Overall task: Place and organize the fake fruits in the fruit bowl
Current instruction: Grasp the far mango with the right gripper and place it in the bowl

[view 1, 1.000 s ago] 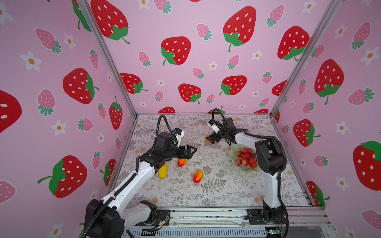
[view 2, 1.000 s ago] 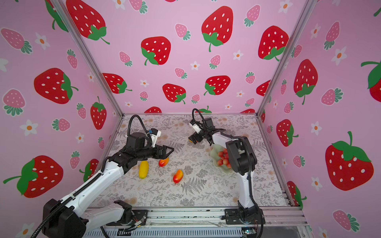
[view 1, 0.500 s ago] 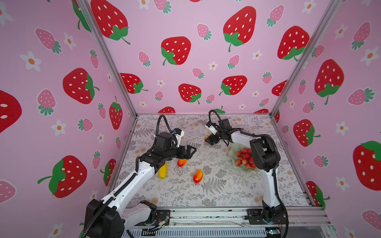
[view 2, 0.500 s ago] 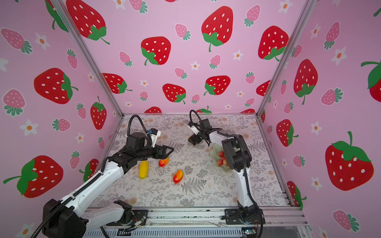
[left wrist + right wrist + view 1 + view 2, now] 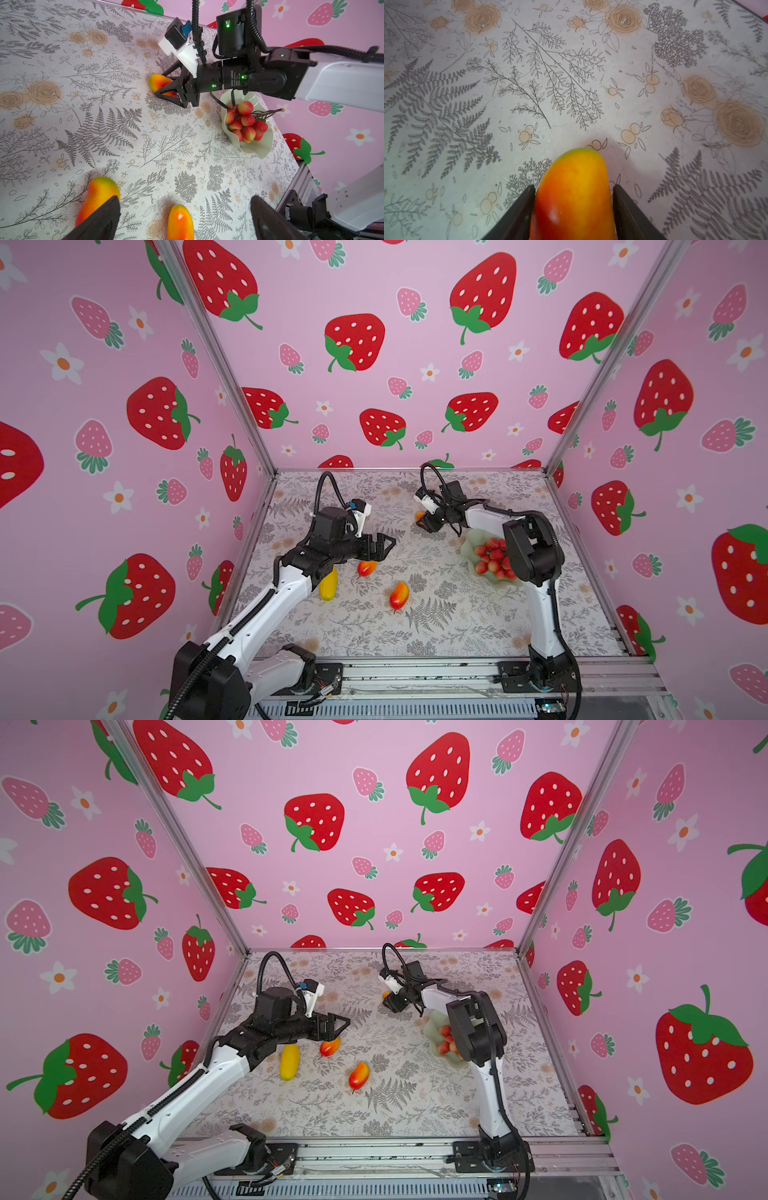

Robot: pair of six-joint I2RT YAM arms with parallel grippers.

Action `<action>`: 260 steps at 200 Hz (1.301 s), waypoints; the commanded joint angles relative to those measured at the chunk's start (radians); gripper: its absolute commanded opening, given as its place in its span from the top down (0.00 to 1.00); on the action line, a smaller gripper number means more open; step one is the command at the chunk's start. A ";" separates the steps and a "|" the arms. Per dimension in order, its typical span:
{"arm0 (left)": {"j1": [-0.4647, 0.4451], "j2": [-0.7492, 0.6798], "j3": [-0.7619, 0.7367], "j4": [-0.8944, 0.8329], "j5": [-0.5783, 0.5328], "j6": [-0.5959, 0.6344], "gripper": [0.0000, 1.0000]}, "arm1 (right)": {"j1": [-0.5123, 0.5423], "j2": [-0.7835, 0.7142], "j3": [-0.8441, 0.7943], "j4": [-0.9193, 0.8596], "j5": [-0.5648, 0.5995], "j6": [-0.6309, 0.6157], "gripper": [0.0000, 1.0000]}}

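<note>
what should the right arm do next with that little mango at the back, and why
Probably close the right gripper firmly on the small glossy red-orange-yellow mango shape before any lift. Its fingers flank the fruit, but firm contact isn't clear. The pale mint-green wavy-rimmed bowl holds only the red berry bunch.

The pale mint, wavy-rimmed fruit bowl [image 5: 468, 545] stands upright on the tabletop [image 5: 457, 626], cradling the bunch of red berries [image 5: 492, 559]. Just beyond the bowl's far-left edge, the third small mango [image 5: 575, 195] lies clasped by the right pincer [image 5: 573, 188]. Well left of the bowl lie the nearer small mango [image 5: 399, 595], the farther small mango [image 5: 366, 567] and, farthest out, the long yellow mango [image 5: 328, 585].
</note>
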 commanded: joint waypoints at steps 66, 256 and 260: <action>0.005 0.008 -0.023 0.013 0.023 -0.007 0.01 | 0.006 -0.338 -0.323 0.116 0.014 0.145 0.52; -0.182 0.141 0.072 0.041 0.029 -0.001 0.01 | -0.011 -0.833 -0.827 0.046 0.473 0.422 0.49; -0.182 0.139 0.071 0.037 0.027 0.000 0.01 | -0.011 -0.829 -0.827 0.045 0.473 0.422 0.49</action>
